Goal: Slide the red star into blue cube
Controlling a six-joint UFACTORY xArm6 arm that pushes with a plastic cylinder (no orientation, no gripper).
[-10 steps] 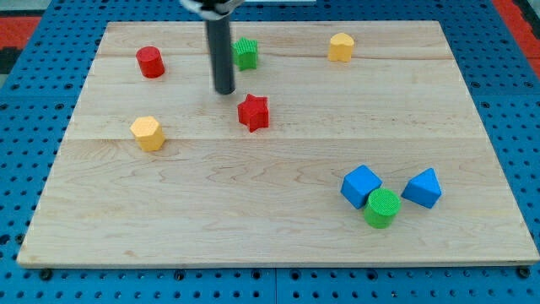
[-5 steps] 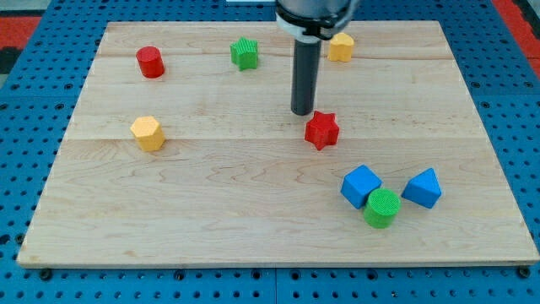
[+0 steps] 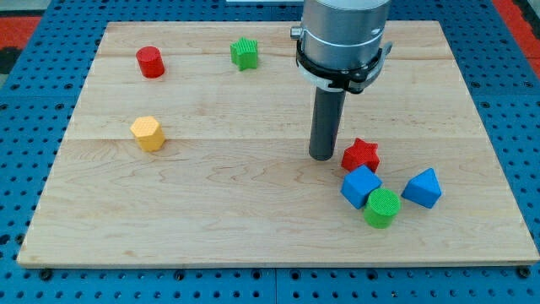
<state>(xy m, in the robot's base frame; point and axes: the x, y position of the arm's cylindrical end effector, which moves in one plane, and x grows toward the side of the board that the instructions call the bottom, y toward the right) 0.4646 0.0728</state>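
Note:
The red star (image 3: 361, 155) lies at the view's lower right, touching the top edge of the blue cube (image 3: 360, 186). My tip (image 3: 321, 157) rests on the board just left of the red star, close against it. The rod rises straight up to the grey arm head at the view's top.
A green cylinder (image 3: 382, 208) touches the blue cube's lower right, and a blue wedge-shaped block (image 3: 423, 187) sits right of them. A red cylinder (image 3: 150, 62) and a green star (image 3: 245, 53) lie at the top left, a yellow hexagon block (image 3: 148, 133) at the left. The wooden board (image 3: 211, 219) sits on a blue pegboard.
My tip has moved right and down across the board, pushing the red star from the middle to the blue cube. The arm head now hides the yellow block at the top.

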